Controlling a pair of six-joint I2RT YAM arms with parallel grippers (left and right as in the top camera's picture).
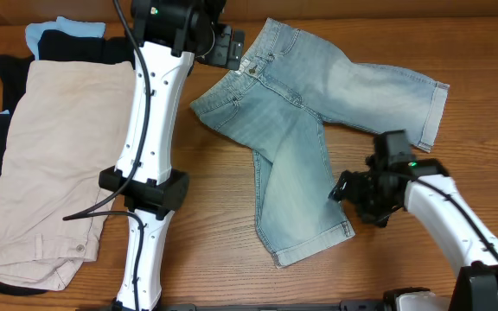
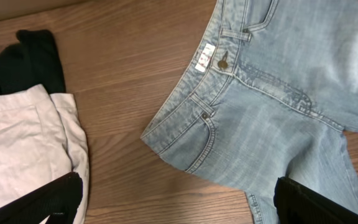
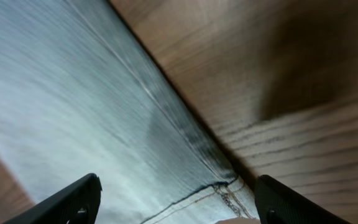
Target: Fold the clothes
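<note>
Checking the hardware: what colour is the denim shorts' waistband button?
Dull bronze; the waistband button shows best in the left wrist view.

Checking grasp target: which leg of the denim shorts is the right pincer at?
The leg lower in the overhead view; the right pincer sits at its inner seam. The other leg stretches off sideways, well clear.
</note>
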